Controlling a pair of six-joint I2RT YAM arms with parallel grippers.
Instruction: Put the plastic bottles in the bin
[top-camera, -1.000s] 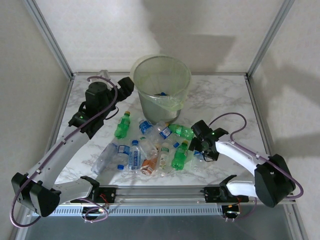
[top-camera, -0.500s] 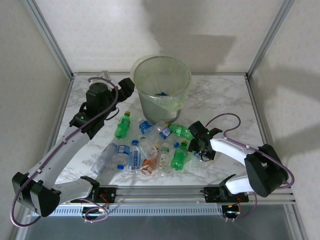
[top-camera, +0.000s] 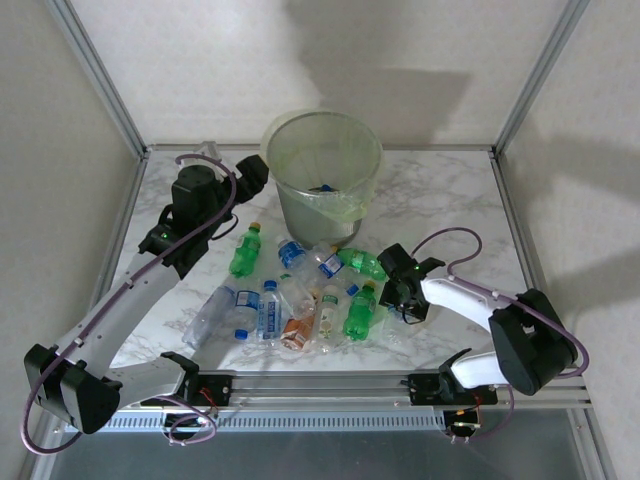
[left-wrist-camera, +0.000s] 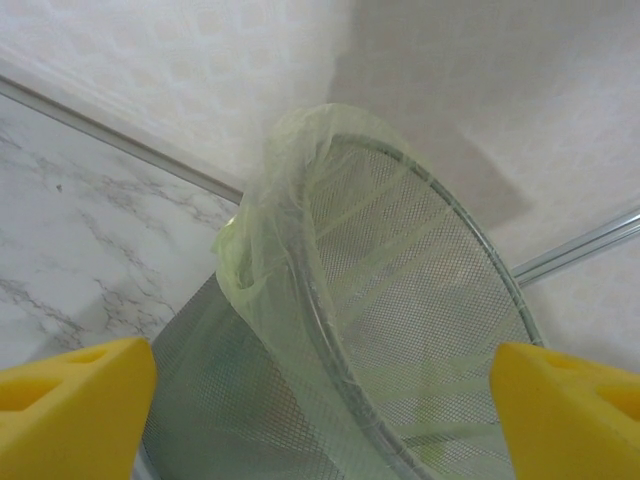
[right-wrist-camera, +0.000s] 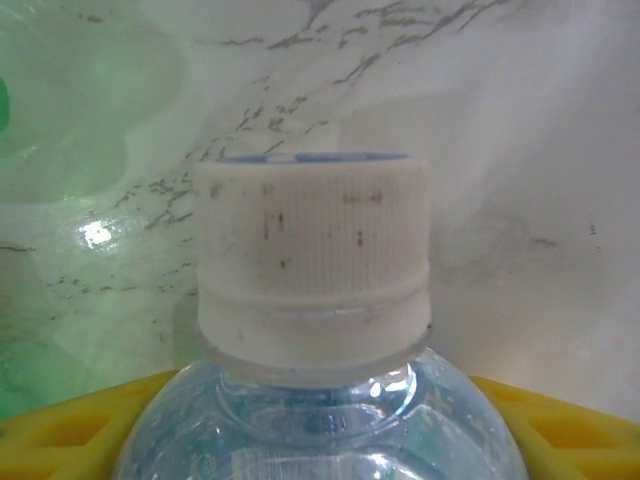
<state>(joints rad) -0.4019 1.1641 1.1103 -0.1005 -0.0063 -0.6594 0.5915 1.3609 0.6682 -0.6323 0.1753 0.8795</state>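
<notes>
Dozen-odd plastic bottles (top-camera: 268, 312) heaped on marbled worktop (top-camera: 440, 200), just near side of bin (top-camera: 310, 210): we see clear ones with blue labels, green ones, one orange-labelled. Bin pale green, mesh-walled, liner over rim. Left pincer (left-wrist-camera: 320, 400) released, facing bin. Right pincer (right-wrist-camera: 320, 440) straddles clear white-capped bottle (right-wrist-camera: 312, 270); clenched or not, we cannot tell.

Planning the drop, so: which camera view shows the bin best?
The top external view: it looks down on the whole bin, with its round rim, open mouth and outer wall all visible. The left wrist view gives a close, cropped look at part of the rim, the mesh wall and the pale-green liner.
</notes>
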